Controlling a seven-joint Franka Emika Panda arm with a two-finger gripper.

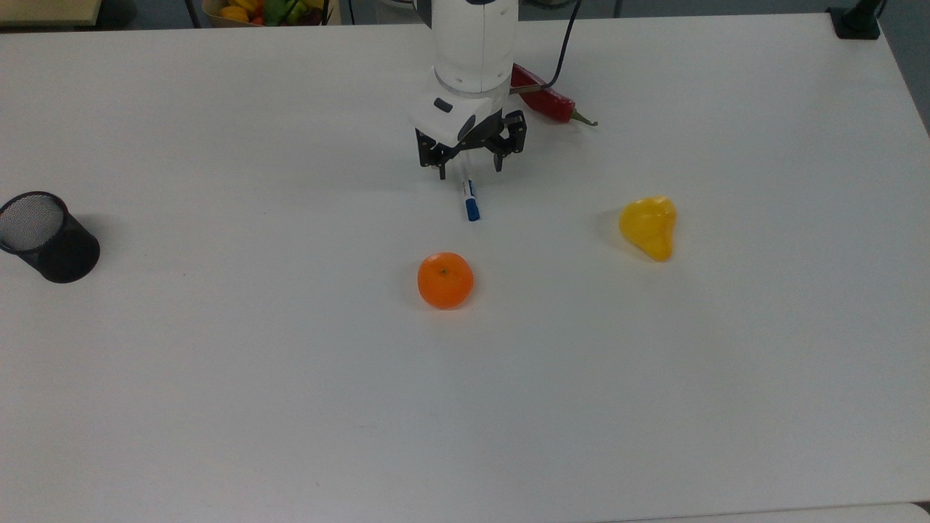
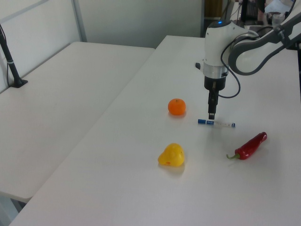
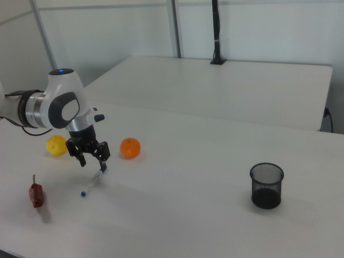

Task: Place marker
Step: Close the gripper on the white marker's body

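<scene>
One marker [image 1: 469,196] (flat on table [image 1: 218,363]) beneath spread claw [image 1: 469,171].

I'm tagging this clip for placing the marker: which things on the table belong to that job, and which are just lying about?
Part of the job:
marker, lying flat on the table
gripper, fingers open, straddling it

Just lying about:
orange
yellow pear
red chili
black mesh cup, standing far off

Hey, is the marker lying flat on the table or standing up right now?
Lying flat. The marker rests lengthwise on the white table, its blue cap toward the orange.
</scene>
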